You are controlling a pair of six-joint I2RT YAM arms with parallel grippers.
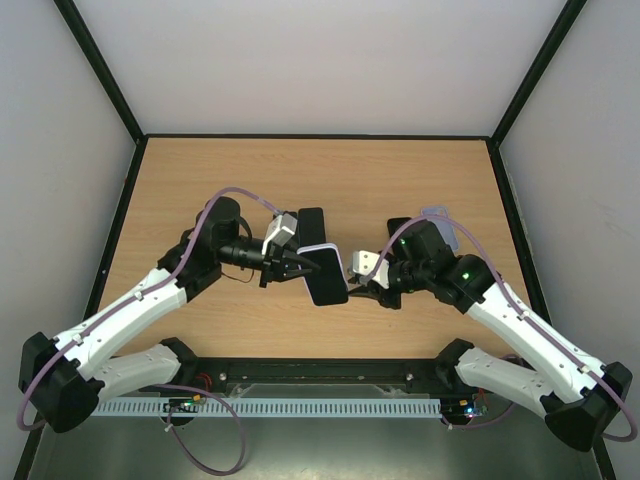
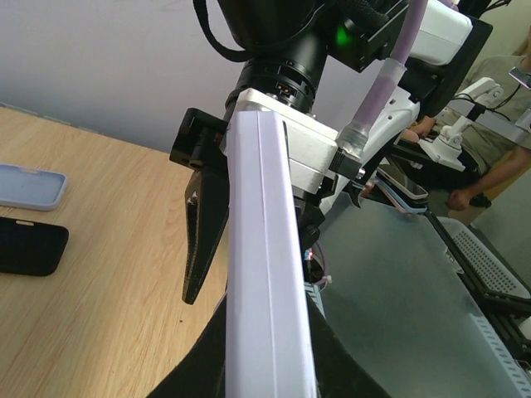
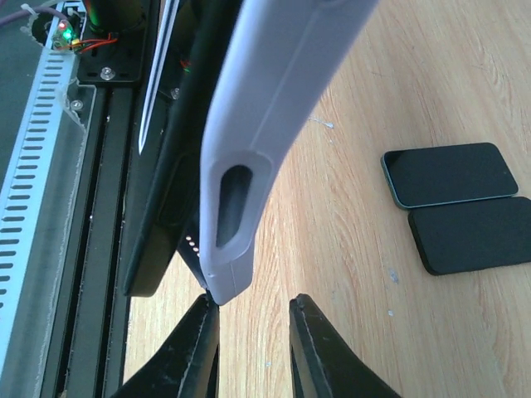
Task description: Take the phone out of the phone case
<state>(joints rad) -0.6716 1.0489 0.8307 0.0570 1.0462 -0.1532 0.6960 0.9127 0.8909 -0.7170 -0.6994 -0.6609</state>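
Observation:
A black phone [image 1: 326,280] sits in a lavender case [image 1: 320,248], held above the table's middle. My left gripper [image 1: 303,265] is shut on the case's edge. In the left wrist view the case [image 2: 261,249] runs up between the left gripper's [image 2: 265,365] fingers. My right gripper [image 1: 358,292] is at the phone's lower right corner. In the right wrist view the right gripper [image 3: 253,340] is open, and its left finger [image 3: 195,348] touches the corner of the case [image 3: 274,108]. The phone's dark edge [image 3: 166,207] shows beside the case.
A dark phone [image 3: 448,174] and a black case [image 3: 473,234] lie side by side on the wood beyond the left gripper, one partly hidden by the gripper from above. A spare lavender case [image 2: 29,186] and a black case [image 2: 29,246] lie behind the right arm.

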